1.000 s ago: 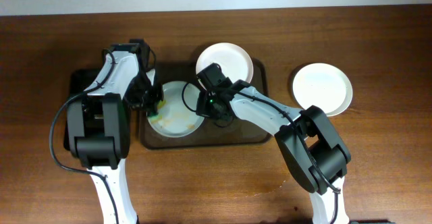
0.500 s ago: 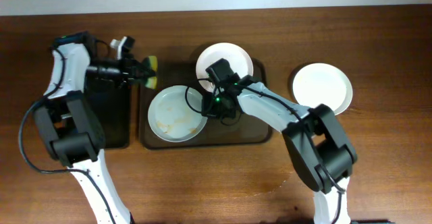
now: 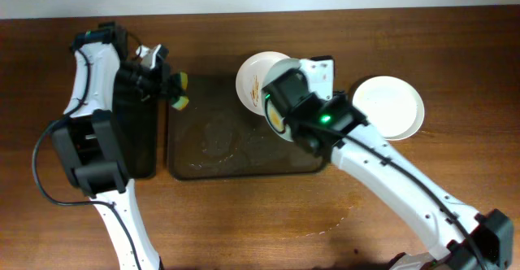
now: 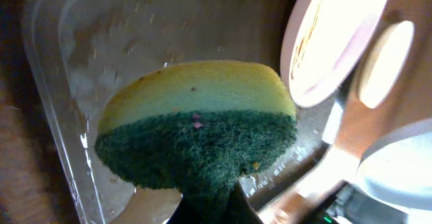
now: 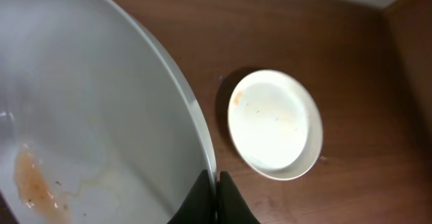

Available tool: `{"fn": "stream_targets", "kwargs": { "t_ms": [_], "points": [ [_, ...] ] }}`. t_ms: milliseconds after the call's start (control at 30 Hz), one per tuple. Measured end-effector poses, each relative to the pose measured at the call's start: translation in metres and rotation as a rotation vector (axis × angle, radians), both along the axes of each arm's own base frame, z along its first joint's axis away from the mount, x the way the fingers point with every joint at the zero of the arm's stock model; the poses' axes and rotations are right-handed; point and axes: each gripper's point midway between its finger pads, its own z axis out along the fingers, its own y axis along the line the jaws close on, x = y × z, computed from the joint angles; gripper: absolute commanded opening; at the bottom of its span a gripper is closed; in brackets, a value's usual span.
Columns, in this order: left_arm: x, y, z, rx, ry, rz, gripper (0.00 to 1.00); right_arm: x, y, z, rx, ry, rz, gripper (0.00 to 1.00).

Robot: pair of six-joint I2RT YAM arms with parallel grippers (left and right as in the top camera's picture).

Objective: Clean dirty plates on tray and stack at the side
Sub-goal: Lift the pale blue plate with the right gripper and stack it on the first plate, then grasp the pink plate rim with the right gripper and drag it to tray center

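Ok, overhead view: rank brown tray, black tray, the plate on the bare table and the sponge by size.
1. brown tray
2. black tray and white plate: too close, the left arm hides part of the tray
3. sponge

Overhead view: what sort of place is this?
Probably a robot test bench staged for dishwashing: two arms at a wooden table, left gripper holding a sponge, right gripper a stained plate, beside a dark tray.

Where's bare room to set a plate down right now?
The tray floor is bare, from the sponge side to the right arm. The table in front of the tray is open too. Crowded: tray's back-right corner, with a streaked plate, the right gripper and its held plate.
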Motion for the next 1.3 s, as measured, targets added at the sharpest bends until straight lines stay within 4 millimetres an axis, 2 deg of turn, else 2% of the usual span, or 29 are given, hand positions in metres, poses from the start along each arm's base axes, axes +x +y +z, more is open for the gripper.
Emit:
{"fn": "stream_targets", "kwargs": {
  "t_ms": [133,167,267,333,400,467,567,633,700,733,767,833,867,900,967,1000,1067,1100,1133,1167,1200,1233,1267,1300],
  "points": [
    [0.018,-0.014,0.028,0.228,-0.069,-0.037,0.01,-0.01,0.007,0.01,-0.225,-0.063,0.021,0.04],
    [0.024,-0.013,0.036,0.266,-0.094,-0.025,0.01,-0.012,0.014,0.015,-0.283,-0.1,0.034,0.04],
    [0.029,-0.002,0.043,0.305,-0.113,0.008,0.01,-0.029,0.042,0.054,-0.438,-0.311,0.067,0.04],
    [0.03,0.002,0.042,0.325,-0.112,0.015,0.01,-0.041,0.058,0.074,-0.486,-0.419,0.081,0.04],
    [0.03,0.004,0.042,0.338,-0.111,0.015,0.01,-0.045,0.06,0.084,-0.513,-0.466,0.067,0.04],
    [0.03,0.005,0.041,0.344,-0.11,0.016,0.01,-0.043,0.058,0.085,-0.505,-0.476,0.051,0.04],
    [0.03,0.005,0.041,0.348,-0.111,0.016,0.01,-0.033,0.054,0.063,-0.422,-0.374,0.068,0.04],
    [0.03,0.006,0.041,0.349,-0.11,0.016,0.01,-0.018,0.039,0.037,-0.265,-0.237,0.051,0.04],
    [0.03,0.006,0.041,0.352,-0.11,0.017,0.01,-0.008,0.007,0.034,-0.03,-0.141,0.001,0.04],
    [0.03,0.006,0.041,0.352,-0.111,0.016,0.01,-0.005,-0.02,0.043,0.111,-0.116,-0.047,0.04],
    [0.03,0.006,0.041,0.352,-0.111,0.016,0.01,-0.004,-0.039,0.047,0.199,-0.093,-0.076,0.04],
    [0.031,0.007,0.041,0.355,-0.113,0.017,0.01,-0.005,-0.104,0.045,0.375,-0.037,-0.215,0.04],
    [0.031,0.007,0.041,0.355,-0.114,0.017,0.01,-0.007,-0.127,0.039,0.427,-0.007,-0.272,0.04],
    [0.031,0.007,0.041,0.356,-0.114,0.017,0.01,-0.012,-0.164,0.024,0.499,0.051,-0.373,0.04],
    [0.032,0.007,0.041,0.355,-0.117,0.018,0.01,-0.01,-0.209,0.005,0.537,0.084,-0.48,0.04],
    [0.034,0.007,0.042,0.356,-0.127,0.02,0.01,-0.006,-0.225,-0.008,0.541,0.107,-0.513,0.04],
    [0.035,0.007,0.042,0.36,-0.13,0.021,0.01,0.004,-0.253,-0.048,0.552,0.181,-0.582,0.04],
    [0.034,0.009,0.041,0.367,-0.129,0.021,0.01,0.009,-0.259,-0.061,0.556,0.198,-0.595,0.04],
    [0.035,0.01,0.041,0.377,-0.129,0.022,0.01,0.016,-0.267,-0.088,0.56,0.249,-0.618,0.04],
    [0.035,0.011,0.04,0.383,-0.128,0.022,0.01,0.024,-0.269,-0.108,0.562,0.273,-0.624,0.04],
    [0.035,0.012,0.04,0.385,-0.129,0.023,0.01,0.028,-0.271,-0.123,0.562,0.295,-0.628,0.09],
    [0.035,0.012,0.04,0.388,-0.128,0.023,0.01,0.033,-0.272,-0.139,0.56,0.314,-0.631,0.42],
    [0.035,0.012,0.04,0.39,-0.128,0.023,0.01,0.034,-0.272,-0.152,0.561,0.338,-0.633,0.53],
    [0.035,0.012,0.04,0.39,-0.128,0.023,0.01,0.035,-0.272,-0.158,0.563,0.349,-0.636,0.58]
  ]
}}
